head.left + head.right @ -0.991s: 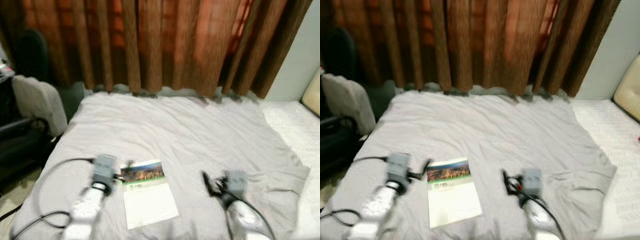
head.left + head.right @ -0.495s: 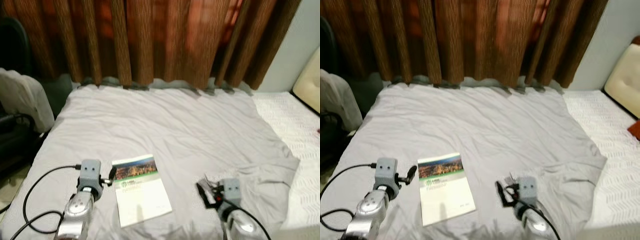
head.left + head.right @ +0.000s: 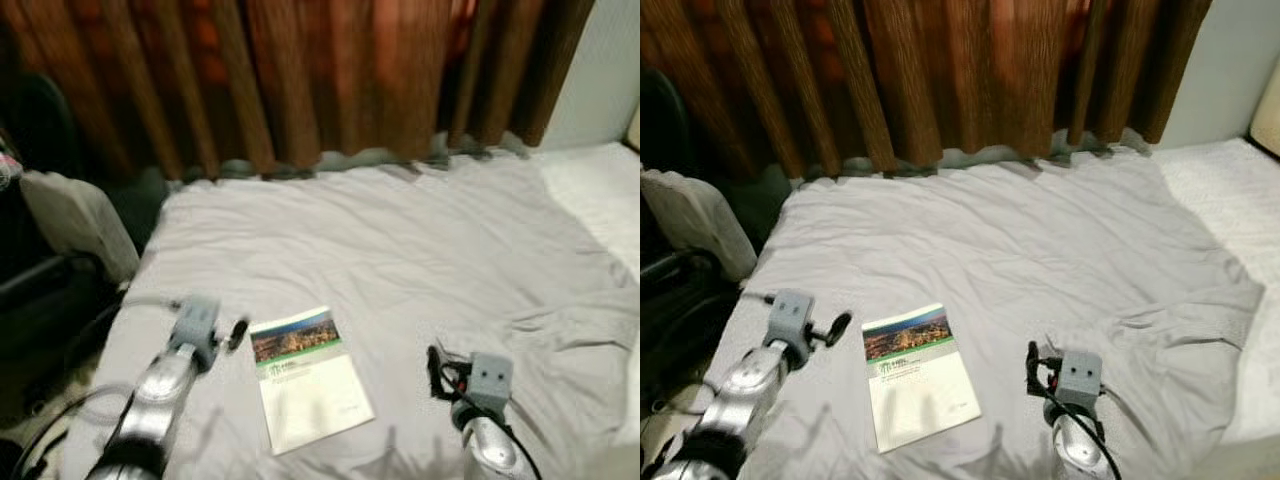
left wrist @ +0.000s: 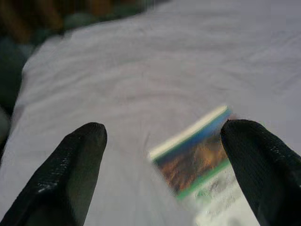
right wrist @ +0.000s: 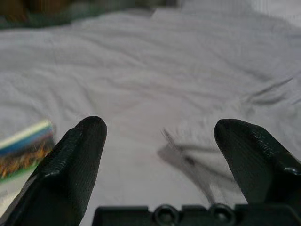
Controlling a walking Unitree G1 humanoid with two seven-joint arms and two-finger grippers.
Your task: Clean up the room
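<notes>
Booklet (image 3: pixel 915 373) lies flat on grey bed sheet (image 3: pixel 1040 250), near front edge, btw both arms. Left claw (image 3: pixel 236 334) just beside booklet's top corner, fingers apart, nothing held. Right claw (image 3: pixel 1032 364) well right of it, fingers apart, empty.

Risks:
- thin booklet, soft sheet: claw prob snags fabric w/ cover
- one-corner pinch: pages could bend or slip

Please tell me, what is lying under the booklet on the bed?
The booklet lies flat on the grey sheet that covers the bed, between the open left gripper and right gripper. Whatever is beneath the sheet is covered and cannot be seen.
</notes>
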